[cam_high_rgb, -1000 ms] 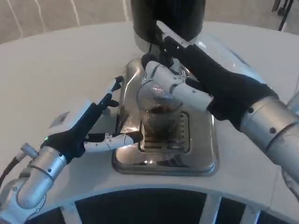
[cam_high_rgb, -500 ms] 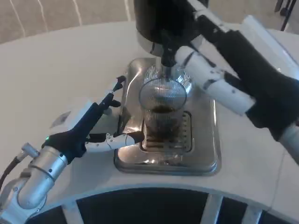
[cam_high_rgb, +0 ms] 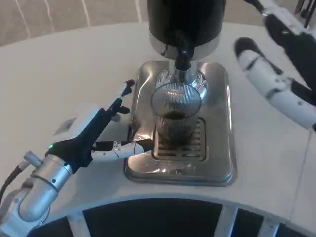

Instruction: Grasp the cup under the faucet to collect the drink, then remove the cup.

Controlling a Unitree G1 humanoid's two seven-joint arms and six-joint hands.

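A clear ribbed glass cup (cam_high_rgb: 175, 114) with dark drink in its lower part stands on the grate of the steel drip tray (cam_high_rgb: 217, 163), right under the black faucet (cam_high_rgb: 182, 58) of the dispenser (cam_high_rgb: 185, 22). My left hand (cam_high_rgb: 101, 133) lies open at the tray's left edge, fingers spread toward the cup, one fingertip near the cup's base, holding nothing. My right hand (cam_high_rgb: 276, 81) is raised at the upper right, away from the dispenser, fingers apart and empty.
The dispenser and tray stand on a white round table (cam_high_rgb: 59, 69). Bare table surface lies to the left and right of the tray. The table's front edge curves just below the tray.
My right hand has let go of the faucet area and pulled back up and to the right. The left hand has stayed beside the cup. The camera view has shifted slightly.
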